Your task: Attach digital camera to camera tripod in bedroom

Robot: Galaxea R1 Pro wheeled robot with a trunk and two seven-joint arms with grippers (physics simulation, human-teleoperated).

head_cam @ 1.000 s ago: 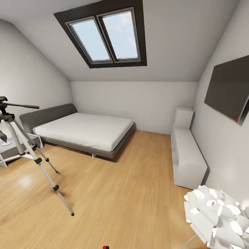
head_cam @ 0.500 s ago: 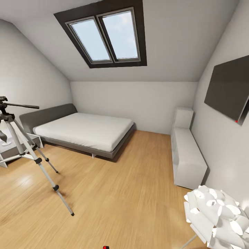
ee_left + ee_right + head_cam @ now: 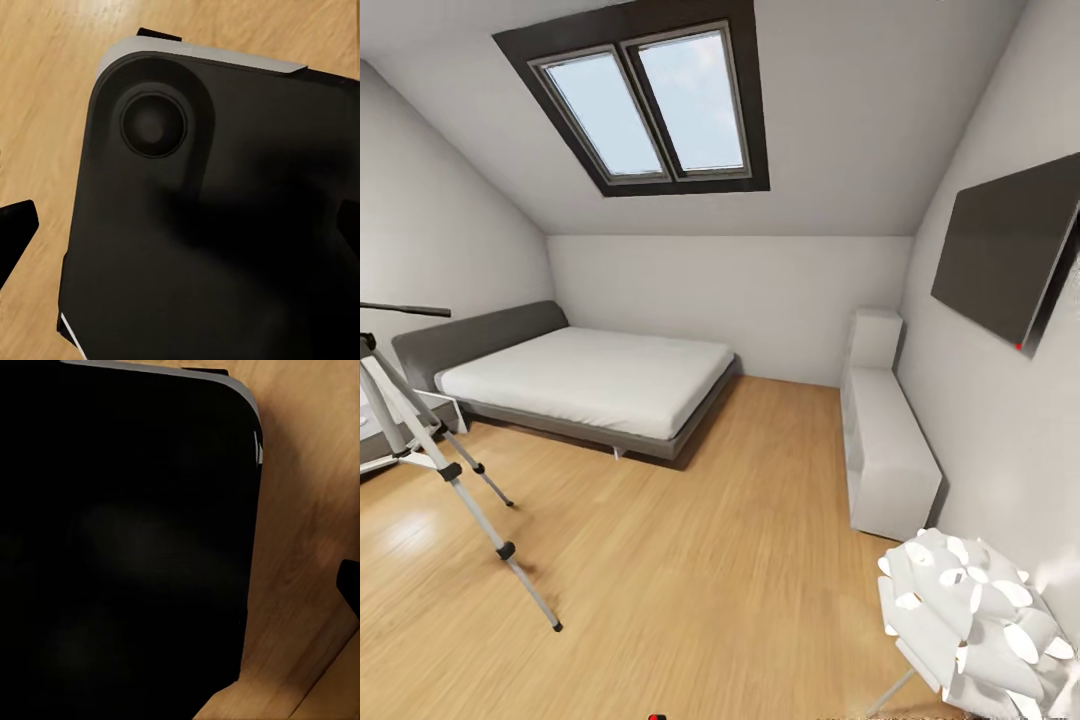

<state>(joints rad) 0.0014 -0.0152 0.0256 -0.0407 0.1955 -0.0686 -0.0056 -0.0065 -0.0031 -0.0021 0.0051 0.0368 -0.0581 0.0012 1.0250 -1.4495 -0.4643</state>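
Observation:
The camera tripod point(image 3: 468, 498) stands at the left of the head view on the bedroom's wood floor point(image 3: 690, 570), its silver legs spread and its long black handle point(image 3: 400, 309) reaching in from the left edge; the pan head is cut off. A tiny red and black spot point(image 3: 657, 716) peeks in at the bottom edge, too small to name as the digital camera. My left gripper point(image 3: 180, 225) is open over a black panel of my own base point(image 3: 225, 262), with nothing between its fingertips point(image 3: 16, 223). My right gripper point(image 3: 180, 585) shows one fingertip point(image 3: 351, 585) set wide, above the same dark panel.
The low grey bed point(image 3: 580, 380) lies at the back left under the skylight point(image 3: 645, 100). A white low cabinet point(image 3: 885, 450) lines the right wall below a dark screen point(image 3: 1010, 255). A white petal lamp point(image 3: 970, 620) stands near right. A bedside table point(image 3: 380, 440) sits behind the tripod.
The whole picture has shifted to the left, so my head camera has moved. The tripod, bed and lamp keep their places in the room.

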